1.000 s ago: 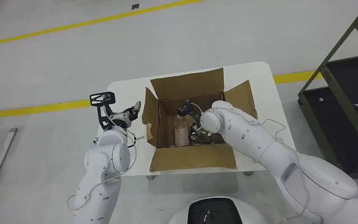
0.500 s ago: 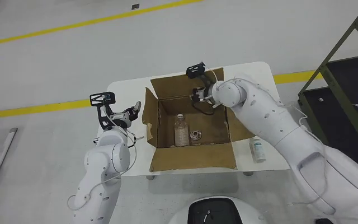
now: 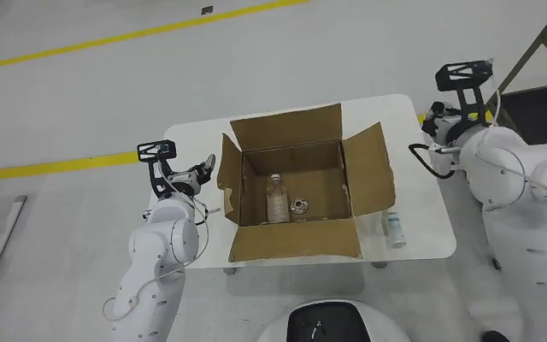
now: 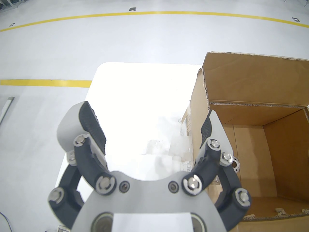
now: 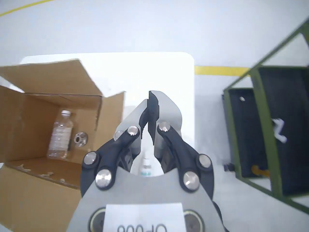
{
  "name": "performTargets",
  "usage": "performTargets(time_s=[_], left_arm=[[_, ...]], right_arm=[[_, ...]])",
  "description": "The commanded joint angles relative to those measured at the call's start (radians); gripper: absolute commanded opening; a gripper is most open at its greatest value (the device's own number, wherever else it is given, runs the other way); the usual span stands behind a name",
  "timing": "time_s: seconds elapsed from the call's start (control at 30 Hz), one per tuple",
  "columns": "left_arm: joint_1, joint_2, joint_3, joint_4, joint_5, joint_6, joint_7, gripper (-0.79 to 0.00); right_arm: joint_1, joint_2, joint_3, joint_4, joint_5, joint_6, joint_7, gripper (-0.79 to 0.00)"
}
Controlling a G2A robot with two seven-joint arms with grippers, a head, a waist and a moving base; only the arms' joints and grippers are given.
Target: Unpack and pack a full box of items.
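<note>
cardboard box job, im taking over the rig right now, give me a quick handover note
Left gripper: open, empty, above the table by the box's left flap.
Right gripper: shut, empty, raised near the table's right edge.
Cardboard box: open, mid-table. Inside are a clear bottle lying down and a small metal part beside it.
Still out: a small white bottle lies on the table, right of the box.
Left: put the small white bottle into the box with the clear bottle and the small metal part.
</note>
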Motion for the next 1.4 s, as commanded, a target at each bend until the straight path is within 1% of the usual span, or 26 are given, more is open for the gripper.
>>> performTargets(time_s=[0.0,0.1,0.13,0.2,0.37,0.43,0.47,0.5,0.57,0.6,0.77,0.87,1.37], left_arm=[[0.0,0.0,0.0,0.0,0.0,0.0,0.0,0.0],[0.0,0.0,0.0,0.0,0.0,0.0,0.0,0.0],[0.0,0.0,0.0,0.0,0.0,0.0,0.0,0.0],[0.0,0.0,0.0,0.0,0.0,0.0,0.0,0.0],[0.0,0.0,0.0,0.0,0.0,0.0,0.0,0.0],[0.0,0.0,0.0,0.0,0.0,0.0,0.0,0.0],[0.0,0.0,0.0,0.0,0.0,0.0,0.0,0.0],[0.0,0.0,0.0,0.0,0.0,0.0,0.0,0.0],[0.0,0.0,0.0,0.0,0.0,0.0,0.0,0.0],[0.0,0.0,0.0,0.0,0.0,0.0,0.0,0.0],[0.0,0.0,0.0,0.0,0.0,0.0,0.0,0.0],[0.0,0.0,0.0,0.0,0.0,0.0,0.0,0.0],[0.0,0.0,0.0,0.0,0.0,0.0,0.0,0.0]], right_arm=[[-0.041,0.006,0.026,-0.033,-0.138,0.031,0.114,-0.785],[-0.083,0.009,0.025,-0.07,-0.274,0.051,0.235,-0.785],[-0.094,0.008,0.02,-0.069,-0.296,0.044,0.248,-0.785],[-0.122,0.0,0.013,-0.036,-0.3,0.03,0.262,-0.785],[-0.153,-0.026,-0.047,0.069,-0.216,0.031,0.26,-0.785],[-0.15,-0.035,-0.081,0.11,-0.183,0.037,0.255,-0.708],[-0.149,-0.039,-0.097,0.128,-0.177,0.042,0.249,-0.619],[-0.149,-0.043,-0.111,0.144,-0.163,0.048,0.243,-0.566],[-0.144,-0.049,-0.13,0.165,-0.149,0.056,0.235,-0.489],[-0.142,-0.052,-0.138,0.174,-0.151,0.059,0.233,-0.468],[-0.148,-0.065,-0.154,0.21,-0.088,0.078,0.213,-0.416],[-0.158,-0.07,-0.16,0.227,-0.054,0.084,0.205,-0.422],[-0.156,-0.083,-0.203,0.309,-0.045,0.068,0.217,-0.409]])
